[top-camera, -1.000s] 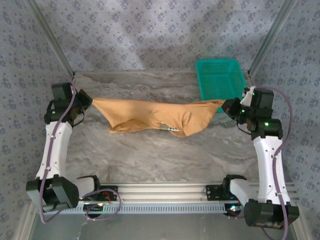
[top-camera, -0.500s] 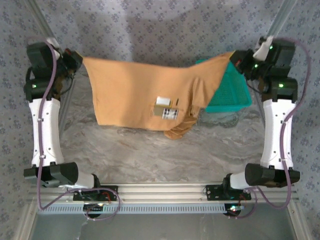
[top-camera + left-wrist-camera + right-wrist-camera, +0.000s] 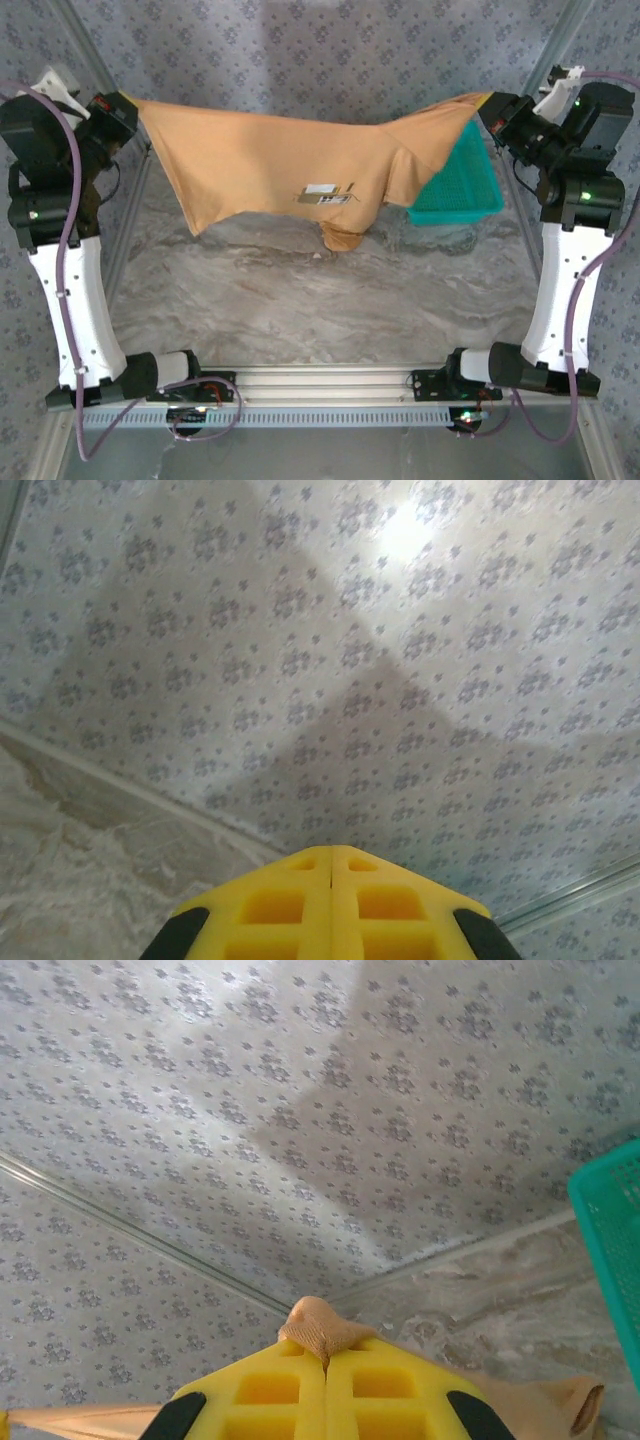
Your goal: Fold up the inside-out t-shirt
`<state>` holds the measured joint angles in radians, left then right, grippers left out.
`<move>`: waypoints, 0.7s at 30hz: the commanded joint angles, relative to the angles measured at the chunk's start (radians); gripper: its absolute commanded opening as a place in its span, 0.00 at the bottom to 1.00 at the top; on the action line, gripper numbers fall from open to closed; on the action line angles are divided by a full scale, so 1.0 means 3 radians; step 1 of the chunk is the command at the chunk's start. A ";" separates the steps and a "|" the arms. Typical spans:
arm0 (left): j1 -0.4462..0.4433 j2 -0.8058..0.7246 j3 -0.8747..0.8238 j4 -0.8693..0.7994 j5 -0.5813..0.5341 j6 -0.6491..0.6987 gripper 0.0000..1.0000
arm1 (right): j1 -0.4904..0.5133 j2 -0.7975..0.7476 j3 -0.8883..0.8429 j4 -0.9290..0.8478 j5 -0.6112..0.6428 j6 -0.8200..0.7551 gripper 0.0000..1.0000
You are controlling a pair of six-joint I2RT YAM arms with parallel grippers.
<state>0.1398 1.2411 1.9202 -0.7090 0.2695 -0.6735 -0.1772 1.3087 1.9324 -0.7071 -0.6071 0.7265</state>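
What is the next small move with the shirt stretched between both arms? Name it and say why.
Probably spread both arms farther apart, keeping them raised, to stretch the t-shirt taut in the air. The left gripper and right gripper each pinch a corner, the cloth hangs spread in the air, and its right part overlaps the teal basket, which it should clear.

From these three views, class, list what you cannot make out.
Top view: wording on the care label, too small to read.
Top view: left side of the teal basket, behind the t-shirt.
Left wrist view: any cloth in the left gripper, covered by its shut fingers.
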 commanded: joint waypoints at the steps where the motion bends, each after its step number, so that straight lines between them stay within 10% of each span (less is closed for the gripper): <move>1: 0.0036 -0.0188 -0.0165 0.0072 -0.0075 0.0123 0.00 | -0.0064 -0.0140 -0.0054 0.0240 -0.0185 0.0095 0.00; 21: 0.0038 -0.0545 0.0362 -0.0089 -0.0070 0.0277 0.00 | -0.0381 -0.0599 0.0234 0.0273 -0.0209 -0.0011 0.00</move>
<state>0.1440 1.0142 2.0823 -0.7414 0.2398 -0.6128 -0.2840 1.0424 2.0987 -0.6487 -0.6636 0.6922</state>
